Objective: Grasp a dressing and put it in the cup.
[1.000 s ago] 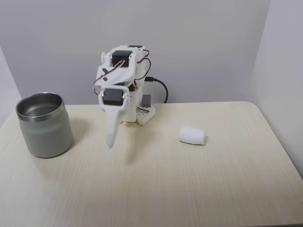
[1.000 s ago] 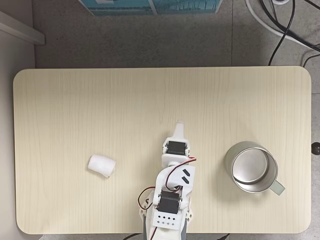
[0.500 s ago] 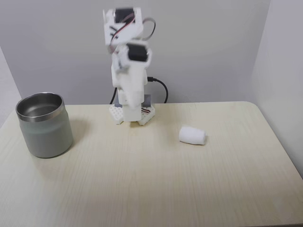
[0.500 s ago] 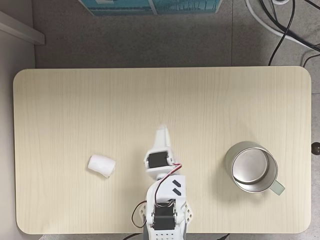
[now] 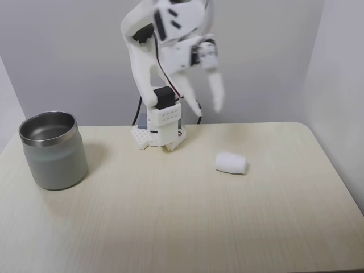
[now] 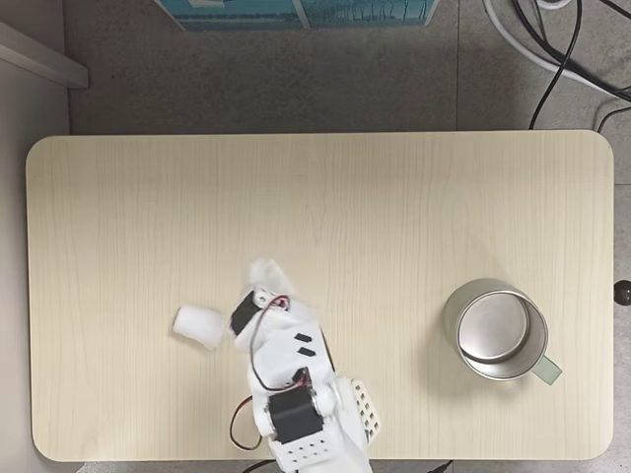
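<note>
The dressing [image 5: 231, 162] is a small white roll lying on its side on the table, right of the arm's base; from above the dressing [image 6: 200, 327] lies just left of the arm. The steel cup [image 5: 54, 151] stands upright at the table's left side; in the view from above the cup [image 6: 495, 330] stands on the right, with nothing in it. My gripper [image 5: 216, 107] hangs high above the table, blurred by motion, pointing down, up and to the left of the dressing. Its fingers look open and hold nothing. From above the gripper [image 6: 261, 268] shows beside the dressing.
The arm's base [image 5: 161, 128] sits at the table's back edge. The light wooden table [image 6: 325, 197] has rounded corners. Black cables [image 6: 562, 49] and a blue box [image 6: 296, 12] lie on the floor beyond it. A grey wall stands behind the arm.
The arm rose from its low pose near the table's middle, then swung toward the dressing's side. The gripper is now raised near the dressing. Dressing and cup have not moved.
</note>
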